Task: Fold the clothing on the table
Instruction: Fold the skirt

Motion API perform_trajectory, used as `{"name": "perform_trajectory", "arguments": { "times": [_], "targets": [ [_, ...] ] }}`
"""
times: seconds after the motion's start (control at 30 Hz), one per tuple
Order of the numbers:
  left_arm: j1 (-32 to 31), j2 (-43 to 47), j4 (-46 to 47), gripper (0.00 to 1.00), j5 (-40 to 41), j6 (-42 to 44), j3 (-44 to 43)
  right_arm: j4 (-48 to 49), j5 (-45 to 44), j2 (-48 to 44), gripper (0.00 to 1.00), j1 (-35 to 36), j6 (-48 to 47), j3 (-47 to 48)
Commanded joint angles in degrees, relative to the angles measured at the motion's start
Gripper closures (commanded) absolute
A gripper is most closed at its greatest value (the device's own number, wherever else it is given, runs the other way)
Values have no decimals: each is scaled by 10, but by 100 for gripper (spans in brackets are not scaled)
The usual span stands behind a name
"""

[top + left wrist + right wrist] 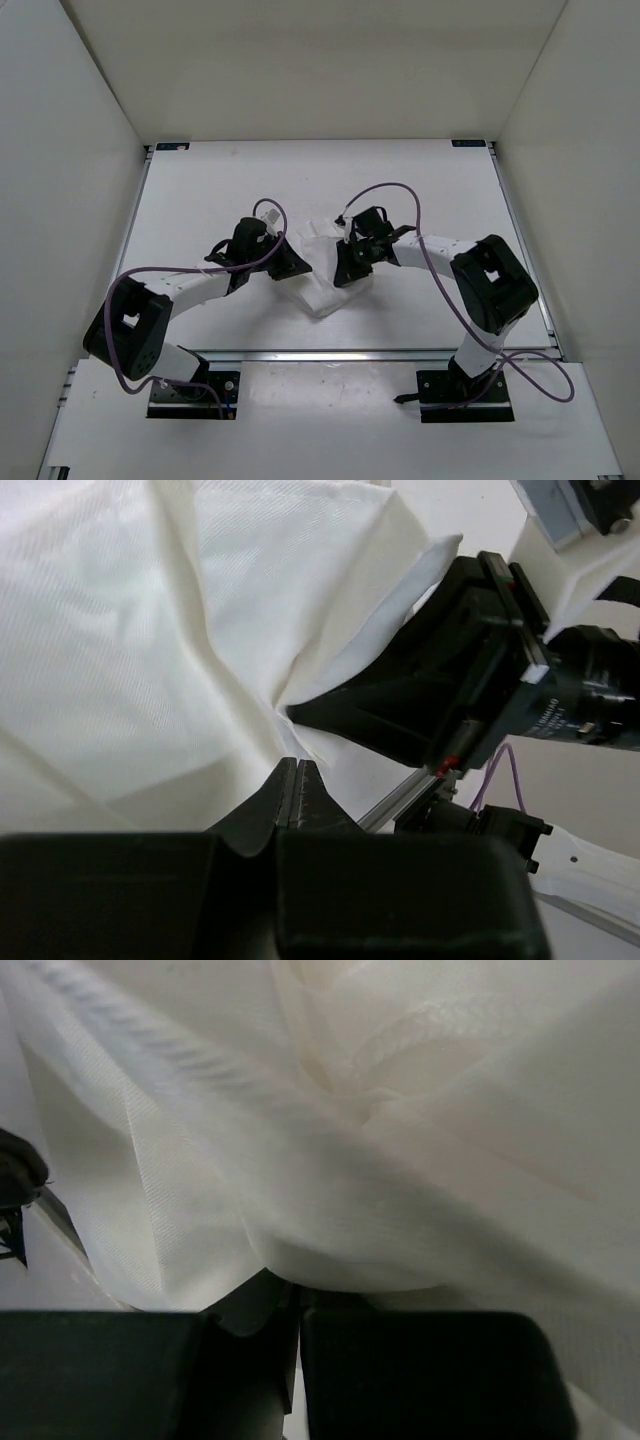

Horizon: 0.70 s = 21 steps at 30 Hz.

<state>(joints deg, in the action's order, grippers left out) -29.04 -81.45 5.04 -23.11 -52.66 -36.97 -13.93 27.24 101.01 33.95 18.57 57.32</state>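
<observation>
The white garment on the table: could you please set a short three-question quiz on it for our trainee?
1. True or false: the garment lies flat and neatly folded on the table.
2. Where is the garment? A: bunched between the two grippers. B: in the far left corner. C: draped over a wall.
3. Fill in: the left gripper and the right gripper are both ____.
Key: 1 false; 2 A; 3 shut.
</observation>
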Motion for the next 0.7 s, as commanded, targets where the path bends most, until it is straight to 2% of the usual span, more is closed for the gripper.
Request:
{"name": "perform_trajectory", "arguments": {
  "times": [0.0, 0.03, 0.1, 0.13, 0.23, 0.3, 0.43, 0.53, 0.67],
  "targets": [
    [-10, 8, 20, 100, -25, 10, 1, -5, 5, -64, 100, 7, 19, -5],
    [-8, 9, 23, 100, -27, 5, 5, -8, -1, -81, 98, 5, 23, 0],
    [-17, 16, 25, 100, -38, 5, 8, -4, -12, -98, 76, -9, 26, 9],
    [-24, 16, 21, 100, -40, 4, 4, -7, -12, -112, 71, -27, 27, 26],
    [-43, 23, 27, 100, -49, 15, 0, -26, -25, -129, 48, -75, 16, 71],
    [-54, 14, 31, 100, -47, 19, -6, -40, -57, -138, 38, -104, -12, 93],
    [-68, -20, 16, 100, -26, 39, -30, -69, -86, -126, 32, -140, -47, 91],
    [-91, -49, -19, 100, 24, 69, -56, -80, -86, -104, 31, -166, -58, 80],
    [-100, -88, -14, 100, 32, 66, -62, -75, -80, -93, 32, -163, -64, 58]
  ]
}}
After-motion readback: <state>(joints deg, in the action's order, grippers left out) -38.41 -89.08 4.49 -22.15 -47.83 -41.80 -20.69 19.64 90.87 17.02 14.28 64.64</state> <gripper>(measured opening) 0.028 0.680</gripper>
